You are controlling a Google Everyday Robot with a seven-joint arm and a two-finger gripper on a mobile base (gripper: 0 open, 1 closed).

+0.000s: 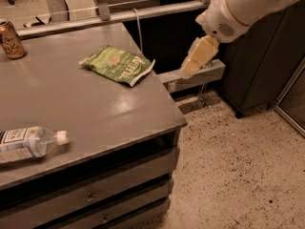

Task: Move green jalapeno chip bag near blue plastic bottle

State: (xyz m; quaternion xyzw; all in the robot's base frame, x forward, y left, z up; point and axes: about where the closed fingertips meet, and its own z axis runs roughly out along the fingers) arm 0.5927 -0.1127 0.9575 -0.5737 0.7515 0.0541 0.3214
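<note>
The green jalapeno chip bag (116,64) lies flat on the grey table (109,113), near its far right edge, with white lettering and a white edge towards the right. The blue plastic bottle (28,143) lies on its side at the table's front left, white cap pointing right, partly cut off by the left edge of the view. My gripper (190,68) hangs in the air off the table's right side, about a hand's width right of the bag and slightly above table height. It holds nothing.
A brown-gold drink can (10,39) stands at the table's far left corner. A metal rail (143,11) runs behind the table. A dark cabinet (257,75) stands at the right on the speckled floor. Drawers (95,190) sit under the tabletop.
</note>
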